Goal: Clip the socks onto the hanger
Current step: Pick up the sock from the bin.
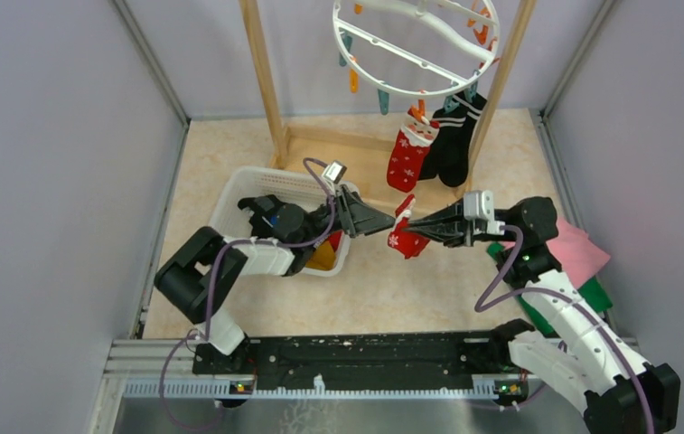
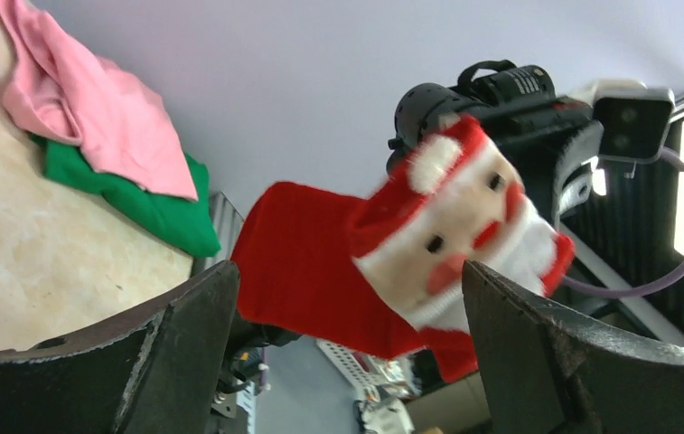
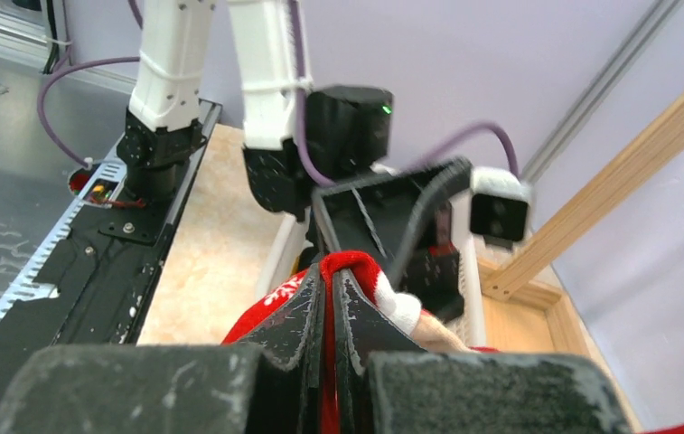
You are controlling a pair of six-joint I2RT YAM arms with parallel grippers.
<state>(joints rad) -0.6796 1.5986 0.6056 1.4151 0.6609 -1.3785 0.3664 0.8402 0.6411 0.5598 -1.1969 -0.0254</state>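
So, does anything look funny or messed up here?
Nothing looks spilled or broken. One funny thing: a red Santa sock dangles in the air, pinched by the right gripper, with the open left gripper facing it. The pink cloth lies rumpled over the green cloth.

Two red socks (image 1: 407, 158) (image 1: 406, 237), two cloths (image 1: 582, 246) (image 1: 595, 294)

Bright, even light; the red sock (image 2: 446, 235) looks softly blurred.

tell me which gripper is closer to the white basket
Left. The left gripper stands open just off the right rim of the white basket; the right gripper, shut on the red santa sock, sits farther right, beyond the left one.
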